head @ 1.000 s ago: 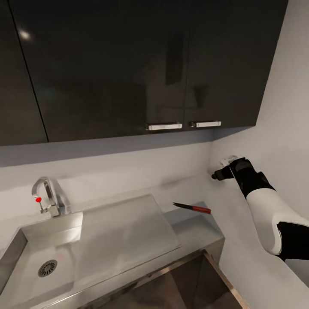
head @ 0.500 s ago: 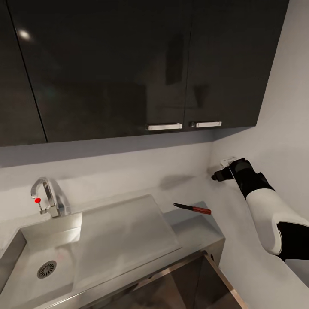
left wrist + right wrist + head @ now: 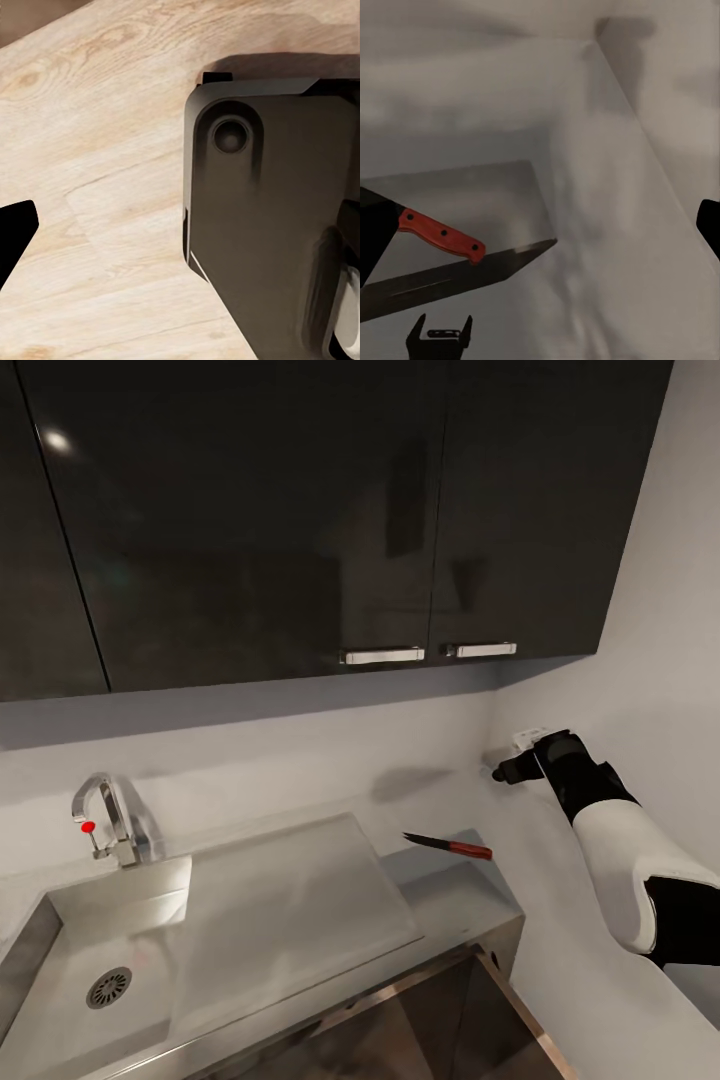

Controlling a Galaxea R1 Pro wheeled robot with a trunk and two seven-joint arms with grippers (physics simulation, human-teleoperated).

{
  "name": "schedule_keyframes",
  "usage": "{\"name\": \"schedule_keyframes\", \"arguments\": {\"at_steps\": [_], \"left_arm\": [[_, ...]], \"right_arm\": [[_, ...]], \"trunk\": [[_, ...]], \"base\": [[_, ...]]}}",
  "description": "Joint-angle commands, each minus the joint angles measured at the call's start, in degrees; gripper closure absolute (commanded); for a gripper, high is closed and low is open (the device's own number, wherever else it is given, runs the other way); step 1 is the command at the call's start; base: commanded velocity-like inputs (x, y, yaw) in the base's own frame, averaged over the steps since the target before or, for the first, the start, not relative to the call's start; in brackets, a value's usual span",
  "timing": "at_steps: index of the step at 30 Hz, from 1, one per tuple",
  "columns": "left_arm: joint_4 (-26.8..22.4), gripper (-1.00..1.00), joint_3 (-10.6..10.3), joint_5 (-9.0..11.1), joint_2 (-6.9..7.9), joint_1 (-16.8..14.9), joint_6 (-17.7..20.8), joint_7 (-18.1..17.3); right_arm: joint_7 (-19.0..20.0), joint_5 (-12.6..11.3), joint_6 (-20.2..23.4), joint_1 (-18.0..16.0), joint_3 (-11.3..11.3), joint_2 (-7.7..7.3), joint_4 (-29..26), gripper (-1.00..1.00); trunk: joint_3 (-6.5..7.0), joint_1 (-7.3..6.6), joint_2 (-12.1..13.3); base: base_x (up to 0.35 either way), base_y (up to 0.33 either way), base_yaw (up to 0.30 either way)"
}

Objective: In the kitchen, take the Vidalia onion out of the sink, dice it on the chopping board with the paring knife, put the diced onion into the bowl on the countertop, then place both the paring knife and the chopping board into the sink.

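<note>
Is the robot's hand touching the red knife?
Apart. In the head view the right gripper hangs up near the wall, with a clear gap between it and the paring knife lying on the countertop.

Right arm (image 3: 625, 860) extended forward and raised, white forearm and black wrist leading to the right gripper (image 3: 503, 770); its fingers' spacing cannot be made out.

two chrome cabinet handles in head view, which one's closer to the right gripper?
The shorter handle, on the cabinet door nearer the corner wall. It sits more nearly above the right gripper; the longer handle is on the neighbouring door, further toward the faucet side.
</note>
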Motion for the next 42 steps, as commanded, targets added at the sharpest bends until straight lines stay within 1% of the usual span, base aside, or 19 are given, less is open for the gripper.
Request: {"name": "schedule_keyframes", "arguments": {"at_steps": [1, 12, 23, 30, 40, 42], "left_arm": [[0.06, -1.0, -0.49, 0.56, -0.01, -0.04, 0.12, 0.04], [0.07, -1.0, -0.48, 0.55, -0.02, -0.04, 0.12, 0.04], [0.05, -1.0, -0.46, 0.56, 0.0, -0.04, 0.2, 0.04], [0.09, -1.0, -0.44, 0.57, 0.02, -0.04, 0.2, 0.04], [0.03, -1.0, -0.47, 0.57, -0.02, -0.04, 0.2, 0.09], [0.05, -1.0, -0.45, 0.57, -0.04, -0.04, 0.2, 0.1]], "right_arm": [[0.5, 0.6, 0.11, 0.0, -0.26, 0.03, -0.06, -1.0], [0.81, 0.53, 0.09, 0.0, -0.18, 0.19, 0.72, -1.0], [0.99, 0.51, 0.02, 0.0, -0.1, 0.3, 0.74, -1.0], [3.76, 0.58, 0.0, 0.0, -0.17, 0.03, 0.71, -1.0], [4.37, 0.51, -0.32, 0.0, -0.17, -0.04, 0.77, -1.0], [5.36, 0.48, -0.81, 0.0, -0.17, -0.08, 0.79, -1.0]], "trunk": [[-0.02, 0.02, -0.04], [-0.06, 0.02, -0.04], [-0.94, 0.02, -0.04], [-1.58, 0.02, -0.04], [-2.5, 0.02, -0.04], [-2.68, 0.02, -0.04]], "base": [[0.0, 0.0, 0.0], [0.0, 0.0, 0.0], [0.0, 0.0, 0.0], [0.0, 0.0, 0.0], [0.0, 0.0, 0.0], [0.0, 0.0, 0.0]]}}
